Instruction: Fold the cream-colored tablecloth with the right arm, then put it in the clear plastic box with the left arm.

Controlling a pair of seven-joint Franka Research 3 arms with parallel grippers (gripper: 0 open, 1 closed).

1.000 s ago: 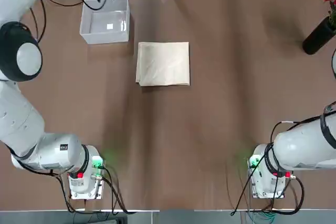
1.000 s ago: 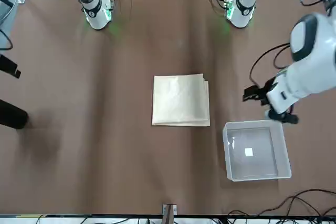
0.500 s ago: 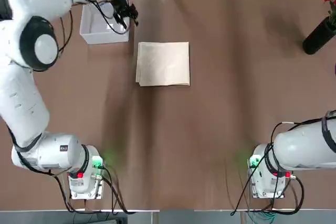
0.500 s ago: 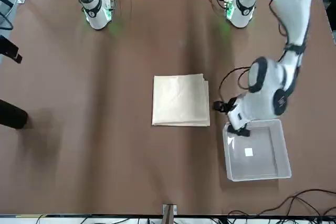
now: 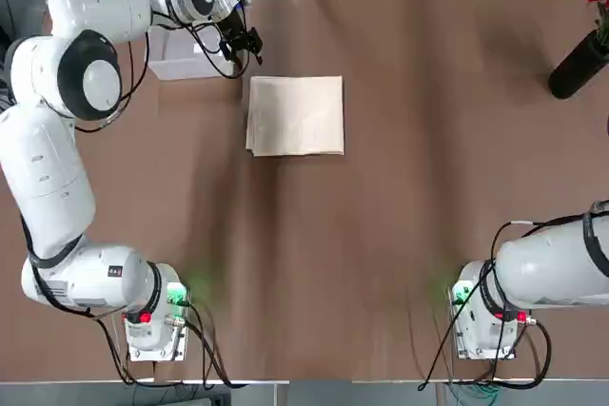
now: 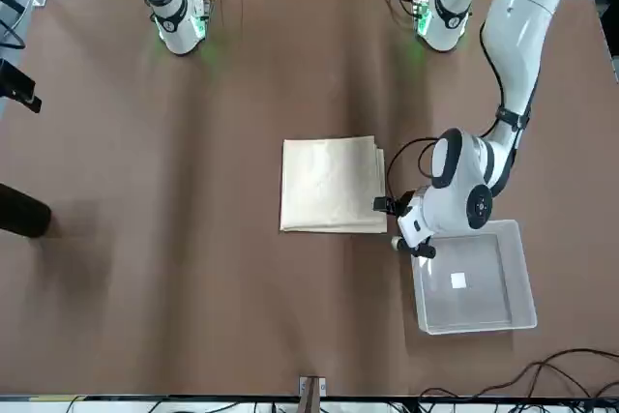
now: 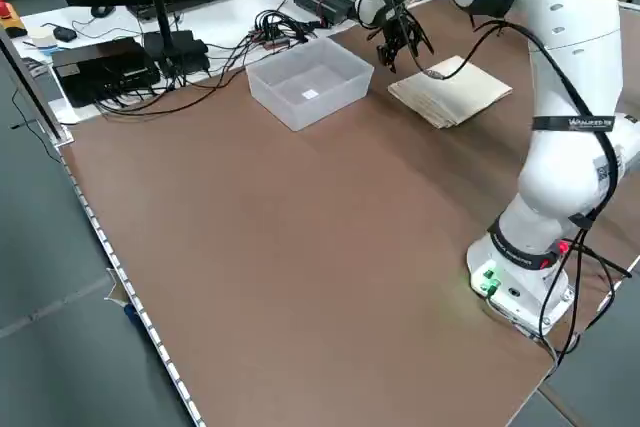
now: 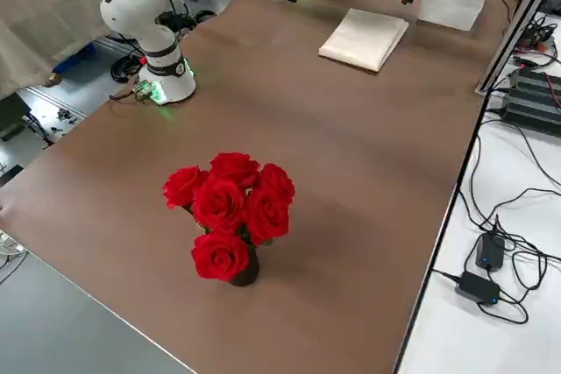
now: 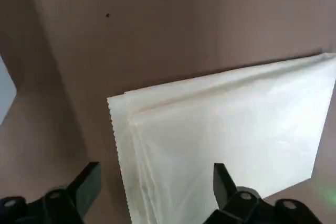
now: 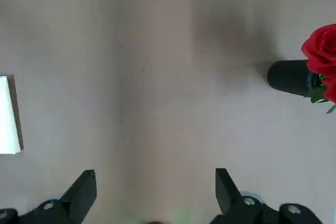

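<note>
From overhead, the folded tablecloth (image 5: 296, 115) lies flat toward the far edge of the brown tabletop (image 5: 400, 187), nearer its left side. The clear box (image 5: 181, 49) sits just beyond it toward the far left corner, partly covered by the left arm. The left gripper (image 5: 245, 46) hangs between box and cloth, by the cloth's far left corner.

From the front, that left gripper (image 6: 391, 223) is just beside the cloth's (image 6: 332, 184) corner, next to the box (image 6: 474, 278).

Its wrist camera shows the fingers (image 9: 86, 184) spread wide, released, holding nothing, with the cloth (image 9: 226, 129) below.

The right gripper (image 10: 155, 192) hangs spread apart and empty above bare tabletop, a vase of roses (image 10: 307, 74) farther off.
</note>
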